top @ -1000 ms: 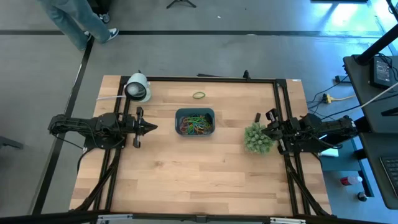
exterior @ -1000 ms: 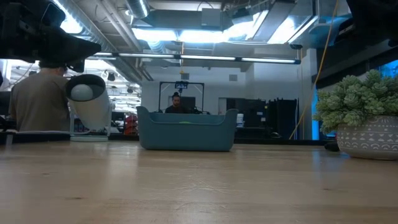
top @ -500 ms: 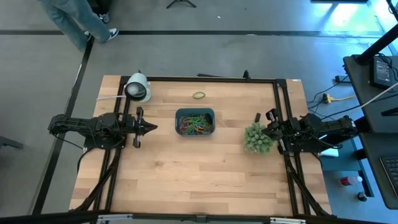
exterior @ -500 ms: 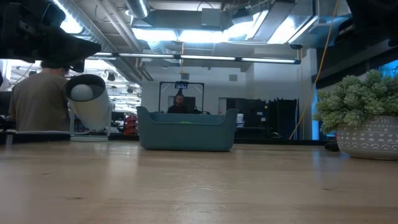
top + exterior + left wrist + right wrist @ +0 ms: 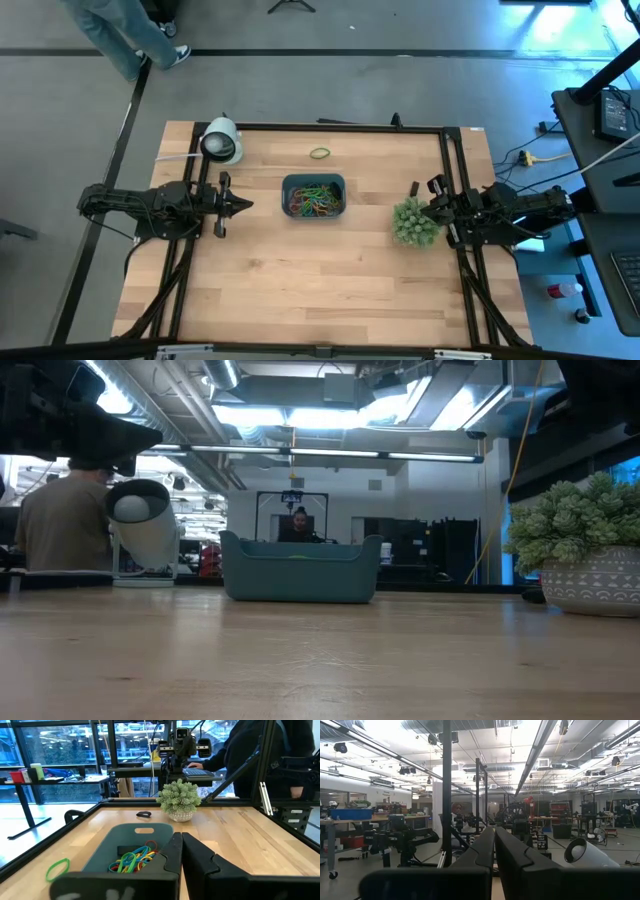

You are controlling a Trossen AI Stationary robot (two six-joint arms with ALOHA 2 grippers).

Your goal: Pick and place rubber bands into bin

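Observation:
The blue-teal bin [image 5: 314, 195] sits on the table's middle, toward the far side, with several red, green, yellow and orange rubber bands [image 5: 316, 200] lying in it; the left wrist view shows them too [image 5: 132, 860]. One green rubber band [image 5: 320, 153] lies flat on the table beyond the bin, also seen as a loop [image 5: 57, 868]. My left gripper [image 5: 245, 205] hovers shut, left of the bin, pointing at it. My right gripper [image 5: 424, 211] is shut at the table's right side, beside the plant.
A spiky green plant in a white pot [image 5: 413, 221] stands right of the bin, close to my right gripper. A white dome-shaped object [image 5: 221, 141] sits at the far left corner. A small dark item [image 5: 144, 813] lies near the plant. A person sits beyond the table [image 5: 62, 520].

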